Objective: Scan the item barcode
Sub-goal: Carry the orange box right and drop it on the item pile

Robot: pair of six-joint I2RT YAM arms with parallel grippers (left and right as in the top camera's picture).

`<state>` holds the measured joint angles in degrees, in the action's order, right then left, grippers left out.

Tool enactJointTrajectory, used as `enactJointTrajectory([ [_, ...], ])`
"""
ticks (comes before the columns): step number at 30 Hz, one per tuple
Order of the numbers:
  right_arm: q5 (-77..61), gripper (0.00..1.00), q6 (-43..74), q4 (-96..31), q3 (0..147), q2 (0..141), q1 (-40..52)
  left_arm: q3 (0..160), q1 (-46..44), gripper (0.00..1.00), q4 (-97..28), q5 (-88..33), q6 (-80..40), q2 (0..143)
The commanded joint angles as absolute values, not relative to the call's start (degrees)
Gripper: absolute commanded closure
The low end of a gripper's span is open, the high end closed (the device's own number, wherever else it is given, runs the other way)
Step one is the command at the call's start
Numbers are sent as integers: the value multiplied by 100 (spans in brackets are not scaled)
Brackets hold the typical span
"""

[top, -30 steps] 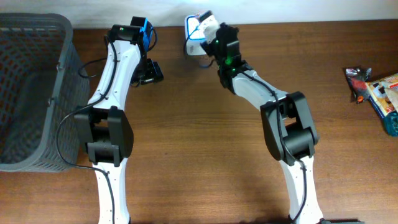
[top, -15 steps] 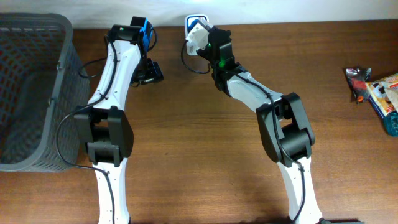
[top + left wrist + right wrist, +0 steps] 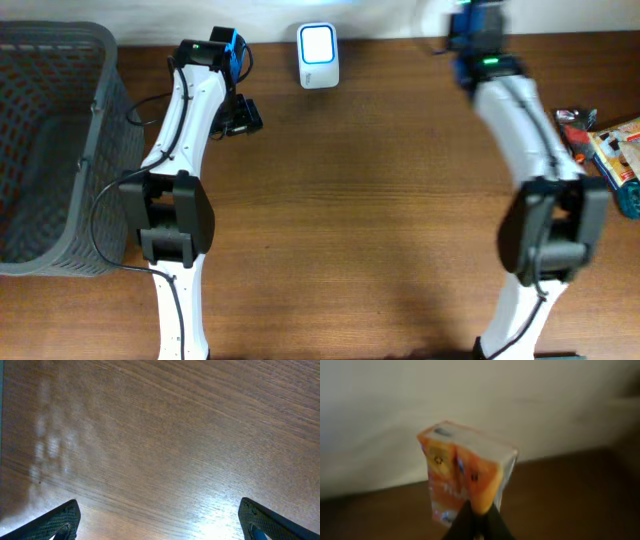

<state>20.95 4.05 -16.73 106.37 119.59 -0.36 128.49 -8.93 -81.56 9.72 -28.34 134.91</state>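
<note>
Right now the right gripper (image 3: pixel 476 521) is pressed tight on the bottom edge of an orange packet (image 3: pixel 465 480). It holds the packet up, a bit tilted, in front of a pale wall (image 3: pixel 530 400). The packet has shiny clear wrap on top and small marks on its side, but they are too blurry to read. From above, the right arm (image 3: pixel 520 110) reaches to the far edge of the brown wooden counter (image 3: pixel 380 220). Its end is a blur there, so the packet cannot be made out in that view. The white scanner (image 3: pixel 318 42) has a glowing face and stands at the far edge of the counter, between the two arms. It is well apart from the end of the right arm. The left gripper (image 3: pixel 162 525) is spread wide and hangs over the wood. Only its two dark fingertips (image 3: pixel 55 522) show, one in each bottom corner of its own camera view. The left arm (image 3: pixel 185 130) is bent just beside a gray basket (image 3: pixel 50 150) at the left end of the counter. Some snack bags (image 3: pixel 610 150) lie at the right end, near the right arm.
</note>
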Motion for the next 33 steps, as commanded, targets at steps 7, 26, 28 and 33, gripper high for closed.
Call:
enactJointTrajectory([
  [7,2169,96,1835,-3986,10628,11845,-2502,12936,-884,1,-8152,1035,-2886,13533],
  [26,965,1,2449,-4995,10597,11159,-3667,12936,-884,1,-8152,1035,-2886,13533],
  [28,919,1,2451,-5181,10597,10412,-3664,12936,-884,1,-8152,1035,-2886,13533],
  [33,-99,1,2451,-6912,10597,8696,-3664,12936,-884,1,-8152,1035,-2886,13533],
])
